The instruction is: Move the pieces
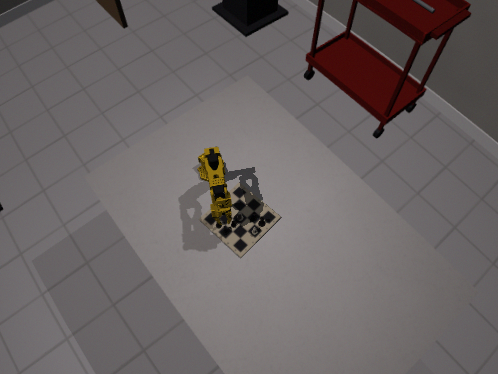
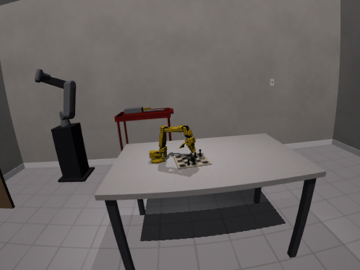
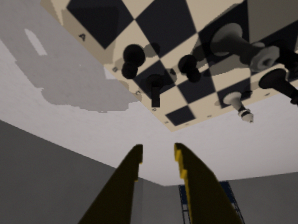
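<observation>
The small chessboard (image 1: 241, 222) lies on the grey table in front of my yellow arm, and it also shows in the exterior view (image 2: 191, 159). In the wrist view the board (image 3: 190, 53) fills the top, with several black pieces and a few white ones standing on it. A slim black piece (image 3: 155, 87) stands near the lettered edge, between two black pawns (image 3: 132, 60) (image 3: 189, 67). My gripper (image 3: 156, 147) hangs above the board's near edge (image 1: 222, 216), clear of the pieces. Its fingers stand a narrow gap apart with nothing between them.
A large white piece (image 3: 235, 42) and a small white one (image 3: 241, 109) stand to the right on the board. A red cart (image 1: 385, 55) and a dark pedestal arm (image 2: 66, 126) stand on the floor away from the table.
</observation>
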Robot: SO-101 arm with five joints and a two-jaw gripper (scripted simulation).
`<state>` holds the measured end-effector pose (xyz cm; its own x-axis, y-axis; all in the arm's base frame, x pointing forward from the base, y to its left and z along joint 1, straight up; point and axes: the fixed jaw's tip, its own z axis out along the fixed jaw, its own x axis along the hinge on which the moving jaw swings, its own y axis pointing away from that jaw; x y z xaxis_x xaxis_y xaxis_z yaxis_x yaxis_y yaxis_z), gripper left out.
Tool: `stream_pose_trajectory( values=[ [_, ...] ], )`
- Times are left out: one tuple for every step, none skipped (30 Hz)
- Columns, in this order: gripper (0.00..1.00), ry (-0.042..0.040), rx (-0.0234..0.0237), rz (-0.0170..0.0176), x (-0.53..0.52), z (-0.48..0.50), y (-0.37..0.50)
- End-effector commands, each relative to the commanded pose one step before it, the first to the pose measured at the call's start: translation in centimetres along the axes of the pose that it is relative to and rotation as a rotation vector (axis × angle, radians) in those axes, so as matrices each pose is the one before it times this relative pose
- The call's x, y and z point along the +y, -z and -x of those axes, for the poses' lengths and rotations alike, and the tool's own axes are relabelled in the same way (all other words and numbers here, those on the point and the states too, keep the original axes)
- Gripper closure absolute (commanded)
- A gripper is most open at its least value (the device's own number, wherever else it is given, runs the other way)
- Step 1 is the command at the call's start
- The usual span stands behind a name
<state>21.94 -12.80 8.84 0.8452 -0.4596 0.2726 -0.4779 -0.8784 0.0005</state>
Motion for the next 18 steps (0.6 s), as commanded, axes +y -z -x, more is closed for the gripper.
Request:
stream_pose_trajectory(
  values=[
    [0.87, -0.00114, 0.01356, 0.00137, 0.221, -0.2337, 0.5178],
    [0.87, 0.00000, 0.00000, 0.00000, 0.000, 0.0000, 0.0000],
    [0.87, 0.00000, -0.00001, 0.00000, 0.000, -0.0035, 0.0165],
    [0.87, 0.00000, 0.00000, 0.00000, 0.000, -0.0020, 0.0089],
    [0.87, 0.00000, -0.00001, 0.00000, 0.000, -0.0006, 0.0033],
    [0.87, 0.00000, 0.00001, 0.00000, 0.000, -0.0002, 0.0006],
    [0.87, -0.00001, -0.00001, 0.00000, 0.000, 0.0001, -0.0001],
    [0.87, -0.00006, 0.00001, -0.00001, -0.001, 0.0001, 0.0002],
    [0.87, -0.00016, -0.00001, -0.00003, -0.003, 0.0006, 0.0002],
    [0.87, -0.00031, 0.00001, -0.00007, -0.006, 0.0009, 0.0006],
    [0.87, -0.00051, -0.00001, -0.00010, -0.009, 0.0016, 0.0008],
    [0.87, -0.00075, 0.00000, -0.00015, -0.014, 0.0022, 0.0014],
    [0.87, -0.00103, -0.00001, -0.00021, -0.019, 0.0032, 0.0017],
    [0.87, -0.00135, 0.00000, -0.00028, -0.025, 0.0041, 0.0024],
    [0.87, -0.00170, -0.00001, -0.00035, -0.031, 0.0054, 0.0029],
    [0.87, -0.00209, 0.00000, -0.00043, -0.038, 0.0065, 0.0037],
    [0.87, -0.00250, -0.00002, -0.00051, -0.046, 0.0082, 0.0043],
    [0.87, 0.00000, 0.00000, 0.00000, 0.000, 0.0000, 0.0000]
  ],
)
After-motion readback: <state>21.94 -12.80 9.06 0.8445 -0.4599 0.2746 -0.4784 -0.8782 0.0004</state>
